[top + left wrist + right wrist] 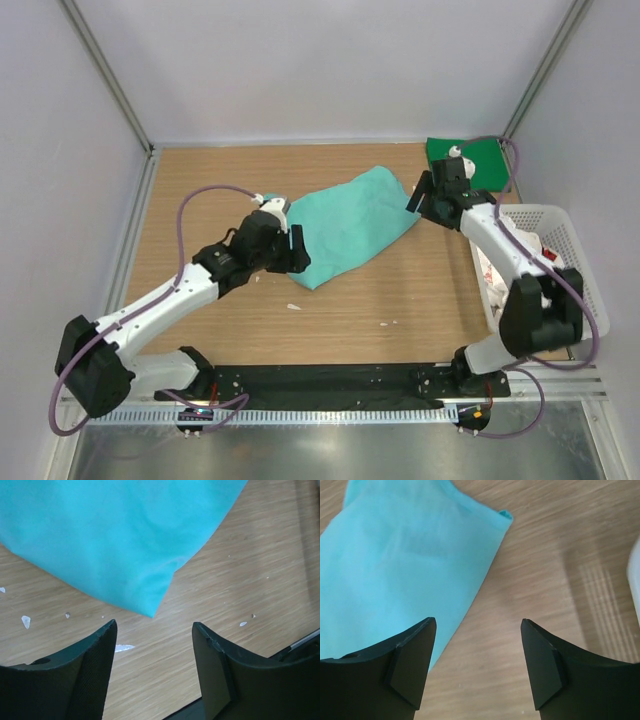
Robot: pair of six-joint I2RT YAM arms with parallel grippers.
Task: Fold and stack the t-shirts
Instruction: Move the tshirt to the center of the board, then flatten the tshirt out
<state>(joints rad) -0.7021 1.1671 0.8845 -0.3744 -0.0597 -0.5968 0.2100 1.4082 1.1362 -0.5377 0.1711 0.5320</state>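
**Roughly midway – one shirt put away, one partly folded**

The dark green t-shirt (pixel 487 160) is seen folded flat at the table's far right corner, about 1 o'clock – the start of a stack, it is judged. The mint-teal t-shirt (pixel 350 225) lies at the centre of the table (pixel 400 310), doubled into a long band running from 7 o'clock to 1 o'clock; further folds and its transfer onto the green one are judged to be left.

Pale fabric (pixel 494 280) is glimpsed in the white basket (pixel 575 250) at 3 o'clock. Whether it is a shirt cannot be told.

The left gripper (pixel 152 630) is spread and empty at the band's 7 o'clock corner. The right gripper (pixel 477 627) is likewise released, with nothing held, at the 1 o'clock end.

Counted: two shirts certain – one teal, one green – one basket, two grippers.
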